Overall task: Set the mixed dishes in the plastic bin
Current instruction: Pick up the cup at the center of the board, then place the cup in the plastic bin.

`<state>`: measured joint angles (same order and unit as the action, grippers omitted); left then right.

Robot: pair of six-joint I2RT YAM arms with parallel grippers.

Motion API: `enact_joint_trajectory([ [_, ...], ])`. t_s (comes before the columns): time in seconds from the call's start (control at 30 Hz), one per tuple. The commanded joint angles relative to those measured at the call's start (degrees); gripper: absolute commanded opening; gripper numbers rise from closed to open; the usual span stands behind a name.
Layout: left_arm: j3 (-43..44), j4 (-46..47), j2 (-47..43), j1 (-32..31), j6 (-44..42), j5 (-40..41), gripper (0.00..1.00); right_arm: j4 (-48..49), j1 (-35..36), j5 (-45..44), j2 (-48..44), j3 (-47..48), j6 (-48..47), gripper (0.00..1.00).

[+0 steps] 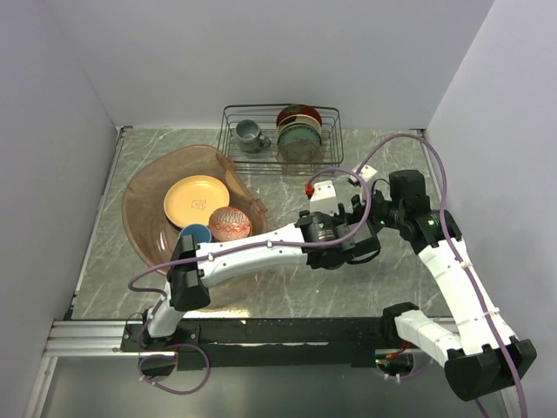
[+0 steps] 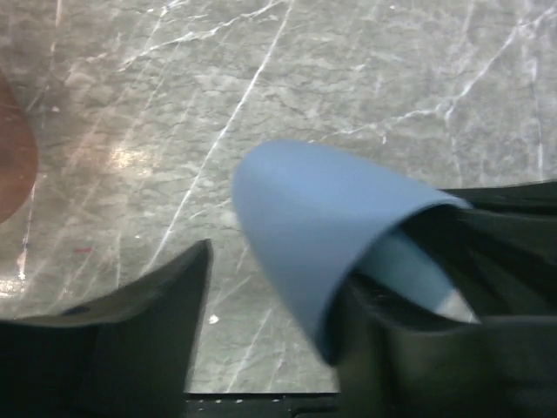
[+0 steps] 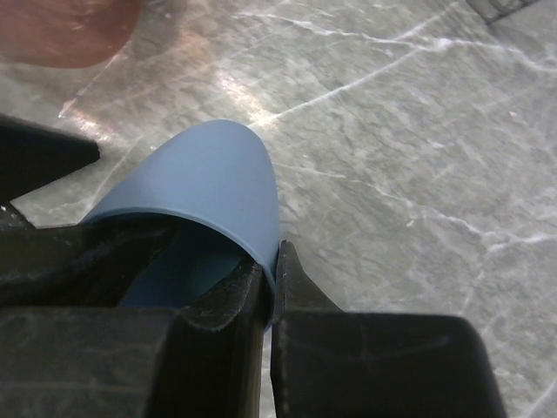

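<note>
Between the pressed-together fingers of your right gripper (image 3: 271,274) sits the rim wall of a light-blue cup (image 3: 209,183), pinched there so its body juts out free. Around that free end your left gripper (image 2: 278,287) stands with jaws apart, 1 finger (image 2: 130,348) clear of the cup. I judge this a handover, since the plastic bin (image 1: 132,205) lies well to the left of both hands. It holds a yellow-orange plate (image 1: 196,198), a red-patterned bowl (image 1: 229,224) and a second cup (image 1: 193,233).

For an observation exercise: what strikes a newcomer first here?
A light-blue cup mid-table, its rim pinched by the right gripper, the left gripper open around it. Beside them, the plastic bin holds a yellow-orange plate and red-patterned bowl.
</note>
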<state>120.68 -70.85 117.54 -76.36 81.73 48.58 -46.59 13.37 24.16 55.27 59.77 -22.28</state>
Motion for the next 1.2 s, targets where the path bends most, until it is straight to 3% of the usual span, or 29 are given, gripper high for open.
enact_joint_trajectory([
  [0.0,-0.36,-7.46,0.5,-0.11,1.59,5.65,0.46,0.97,0.08,3.78,-1.56,1.05,-0.65,0.0],
  [0.03,-1.23,-7.46,0.15,-0.02,1.67,5.91,0.31,0.8,0.17,4.13,-1.65,1.05,-0.74,0.0],
  [0.2,-6.94,-2.55,-5.29,-0.02,-2.97,6.88,0.1,-1.22,0.17,9.75,-1.56,1.05,-3.28,0.0],
  [0.23,-10.52,-0.89,-6.78,-0.02,-5.68,6.97,0.03,-1.66,0.08,12.72,-1.74,1.05,-3.81,0.02],
  [0.3,-14.58,5.96,-11.87,0.07,-8.95,6.88,0.01,-2.72,0.17,15.11,-2.52,0.79,-5.39,0.12],
  [0.33,-18.43,8.42,-13.72,0.07,-11.92,6.62,0.01,-2.81,0.17,17.04,-2.97,0.79,-5.92,0.24],
  [0.4,-22.14,15.02,-18.91,0.85,-16.14,4.87,0.01,-3.07,0.17,18.11,-4.02,0.7,-7.07,0.36],
  [0.43,-25.55,16.6,-20.49,1.21,-16.95,4.34,0.01,-3.42,0.17,18.55,-4.29,0.87,-7.25,0.5],
  [0.47,-27.06,19.14,-23.55,1.65,-17.65,3.81,0.01,-3.77,0.17,19.25,-4.55,1.05,-7.68,0.57],
  [0.57,-30.94,20.4,-28.22,3.05,-18.72,2.58,0.01,-5.53,0.08,20.91,-5.17,2.28,-9.97,0.8],
  [0.6,-31.47,20.4,-29.11,3.58,-18.89,2.49,0.01,-5.79,-0.35,21.36,-5.52,2.63,-10.84,0.99],
  [0.8,-33.41,18.47,-34.65,5.69,-19.33,1.52,0.01,-6.68,-7.82,30.22,-7.45,4.13,-11.73,1.0],
  [1.03,-36.04,14.78,-44.21,10.08,-17.75,-0.94,0.01,5.07,-13.1,29.72,-10.17,-6.65,-6.2,1.0],
  [1.17,-38.94,12.85,-50.46,16.92,-16.52,-6.11,0.01,10.8,-16.17,30.24,-11.76,-12.91,-3.65,1.0],
])
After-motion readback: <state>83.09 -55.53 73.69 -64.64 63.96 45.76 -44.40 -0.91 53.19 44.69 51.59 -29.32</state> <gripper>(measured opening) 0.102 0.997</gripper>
